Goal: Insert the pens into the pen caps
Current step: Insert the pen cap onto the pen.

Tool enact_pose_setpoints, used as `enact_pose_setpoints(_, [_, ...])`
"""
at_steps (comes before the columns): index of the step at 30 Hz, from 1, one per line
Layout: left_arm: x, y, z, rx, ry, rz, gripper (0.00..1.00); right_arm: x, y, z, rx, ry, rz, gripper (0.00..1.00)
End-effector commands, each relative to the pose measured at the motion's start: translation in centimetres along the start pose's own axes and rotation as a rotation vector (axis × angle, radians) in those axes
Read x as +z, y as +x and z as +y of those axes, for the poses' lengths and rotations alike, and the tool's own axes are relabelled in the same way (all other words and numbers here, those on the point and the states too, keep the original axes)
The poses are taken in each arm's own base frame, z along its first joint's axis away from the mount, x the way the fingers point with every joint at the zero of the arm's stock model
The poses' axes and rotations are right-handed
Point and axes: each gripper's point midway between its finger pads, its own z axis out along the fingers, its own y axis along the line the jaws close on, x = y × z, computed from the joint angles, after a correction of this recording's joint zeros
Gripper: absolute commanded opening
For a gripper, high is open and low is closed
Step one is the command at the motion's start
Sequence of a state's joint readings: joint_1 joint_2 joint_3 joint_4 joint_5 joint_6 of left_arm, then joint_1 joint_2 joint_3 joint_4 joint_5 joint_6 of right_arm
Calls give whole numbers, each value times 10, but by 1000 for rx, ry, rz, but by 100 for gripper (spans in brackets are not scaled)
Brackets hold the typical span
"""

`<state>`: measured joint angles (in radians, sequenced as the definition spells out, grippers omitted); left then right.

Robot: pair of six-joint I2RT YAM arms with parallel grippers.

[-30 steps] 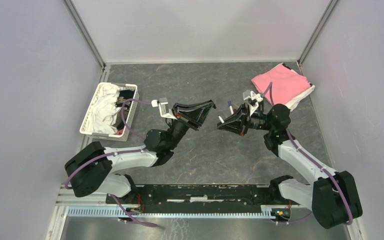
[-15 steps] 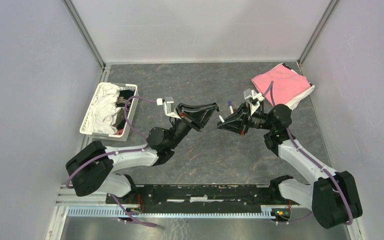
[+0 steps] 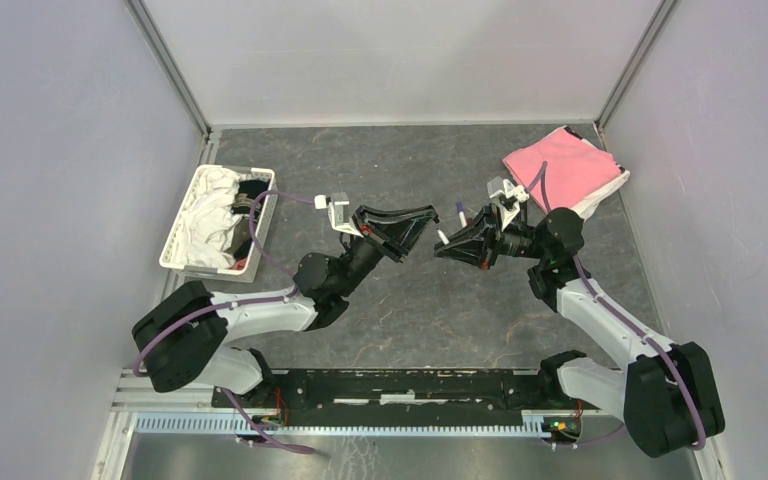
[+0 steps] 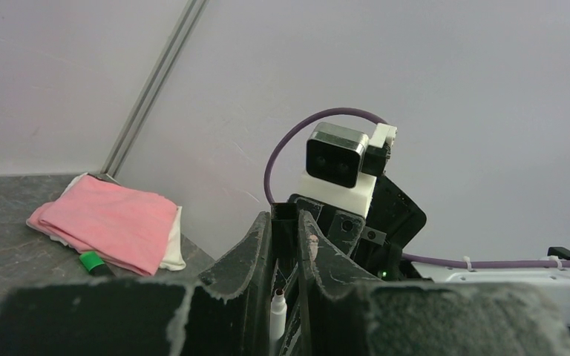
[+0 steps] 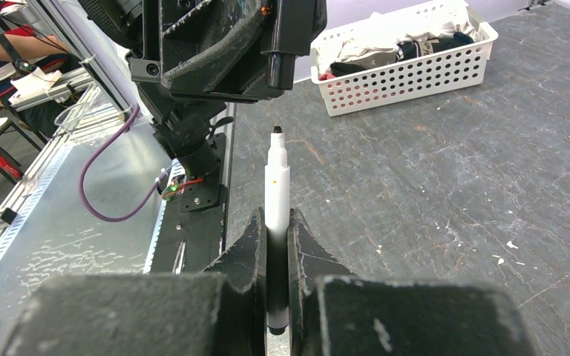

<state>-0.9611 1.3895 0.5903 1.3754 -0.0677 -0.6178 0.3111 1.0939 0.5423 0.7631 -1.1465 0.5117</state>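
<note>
We've got the R claw (image 5: 274, 222) clamped tight on a thin white-barrelled pen w/ black tip (image 5: 276, 174), nib aimed at the L claw (image 4: 284, 219). That one is nearly closed, pinching a short black plastic cap (image 5: 279, 68). Nib & cap are near, not touching, above the grey stone-look table (image 5: 445, 185). Beyond sits a white perforated basket (image 5: 408, 74), and a pink folded cloth (image 3: 560, 165) lies in the far-right corner.

The counter (image 3: 410, 170) is matt dark grey, stone-veined and scuffed; the cloth (image 3: 560, 165) at the upper right is soft pink fabric, the basket (image 5: 408, 70) white perforated plastic. The pen (image 5: 276, 185) has a smooth white plastic barrel, the cap (image 5: 278, 70) is glossy black plastic, and the right gripper (image 5: 276, 219) is matt black and rough-edged.
</note>
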Motion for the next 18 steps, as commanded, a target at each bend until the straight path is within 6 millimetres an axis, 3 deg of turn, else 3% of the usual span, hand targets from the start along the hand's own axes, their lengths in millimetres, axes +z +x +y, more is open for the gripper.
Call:
enact_pose_setpoints(1, [8,-9,-10,-40,34,-20,2,2,-27,4,-84,-18,-36,0])
enact_pose_setpoints(18, [6,-7,-10,-47,35,-9,2,2,-31,1,-86,-7,-45,0])
